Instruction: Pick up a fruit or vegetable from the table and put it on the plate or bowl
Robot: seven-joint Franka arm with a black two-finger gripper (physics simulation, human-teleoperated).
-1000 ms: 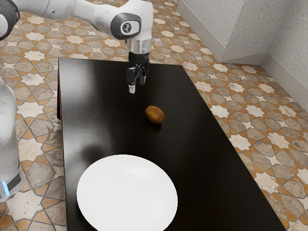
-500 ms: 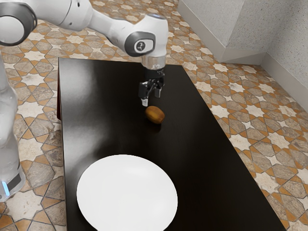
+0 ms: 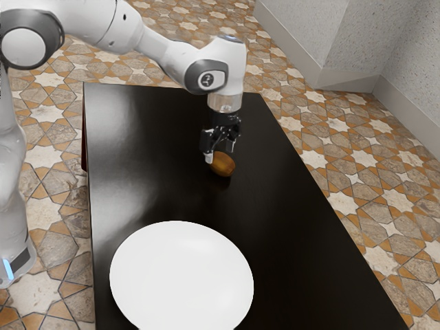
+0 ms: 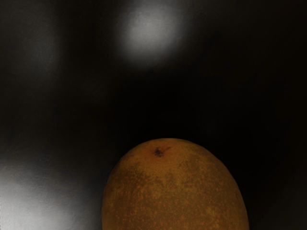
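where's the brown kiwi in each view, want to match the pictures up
Exterior view: the brown oval kiwi lies near the middle of the picture, on the table beyond the round white plate.
Wrist view: the kiwi sits close under the camera, its dark stem mark facing it.
Shared landmark: the glossy black tabletop around the kiwi.

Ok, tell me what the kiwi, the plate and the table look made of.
Kiwi: fruit skin, matte brown, finely speckled, with a dark stem spot. Plate: probably glazed ceramic or plastic, plain smooth white. Table: glossy black top, perhaps lacquered wood or glass; it shows soft reflections.
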